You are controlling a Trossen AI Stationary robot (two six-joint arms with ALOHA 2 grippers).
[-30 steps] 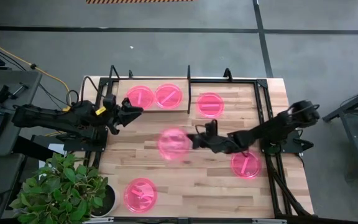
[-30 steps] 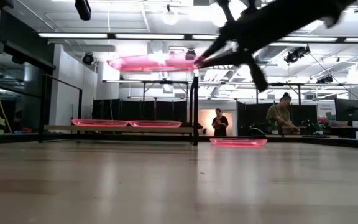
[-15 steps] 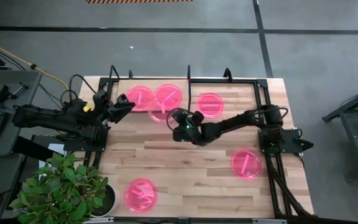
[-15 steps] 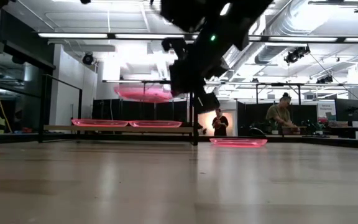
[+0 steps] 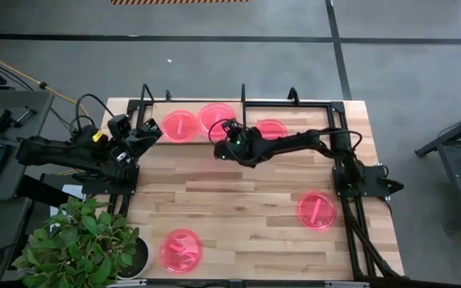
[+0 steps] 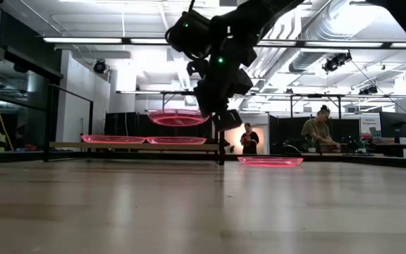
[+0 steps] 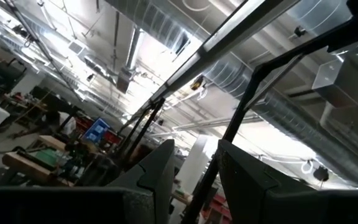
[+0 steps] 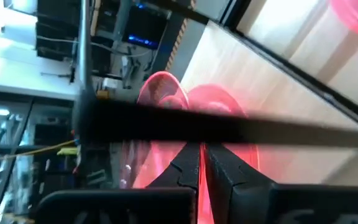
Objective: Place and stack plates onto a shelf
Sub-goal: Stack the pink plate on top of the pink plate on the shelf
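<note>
My right gripper (image 5: pixel 224 134) is shut on a pink plate (image 6: pixel 177 117) and holds it a little above the shelf (image 6: pixel 139 146) at the table's far left. Two plates (image 6: pixel 111 140) (image 6: pixel 176 140) lie flat on the shelf board, and the held plate hovers over the right one (image 5: pixel 217 114). In the high view the shelf's left plate (image 5: pixel 180 126) shows whole. My left gripper (image 5: pixel 146 134) is open and empty at the shelf's left end. It points up at the ceiling in the left wrist view (image 7: pixel 194 171). My right gripper pinches the plate's rim (image 8: pixel 160 165) between its two fingers, on the side of the plate toward the table's right. The fingers come in roughly level from the right. The plate sticks out level beyond the fingertips (image 6: pixel 220 116), clear of the shelf and of the plate under it.
Another plate (image 5: pixel 272 128) lies on the table right of the shelf, under my right arm. One plate (image 5: pixel 317 210) lies at the right and one (image 5: pixel 181 250) near the front edge. The shelf's black frame posts (image 6: pixel 219 123) stand beside the held plate. A potted plant (image 5: pixel 78 240) stands at the front left corner.
My right gripper has carried the plate from above the table's middle toward the far left and down, to just over the shelf's right plate; the plate has stayed level. My left gripper has drawn back toward the table's left edge.
</note>
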